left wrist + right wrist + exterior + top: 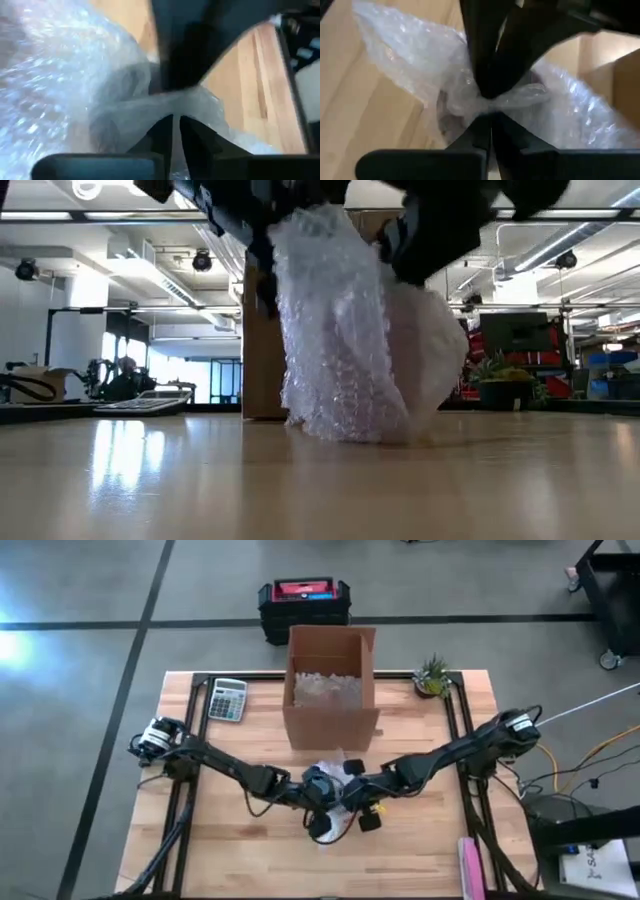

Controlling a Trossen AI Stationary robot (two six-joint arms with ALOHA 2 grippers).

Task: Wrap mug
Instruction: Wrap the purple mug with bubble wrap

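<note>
A cardboard box [331,690] stands at the back middle of the desk [230,840], with a calculator [227,699] to its left and a potted plant [432,676] to its right. Just in front of the box, the bubble wrap bundle [345,330] rests on the desk between the left gripper [322,802] and the right gripper [352,790].

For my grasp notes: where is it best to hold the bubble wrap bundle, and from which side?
Probably at the gathered top of the bubble wrap, coming from above. It narrows there to a thin twist, where the left gripper and right gripper already pinch it; lower down it is bulky.
</note>
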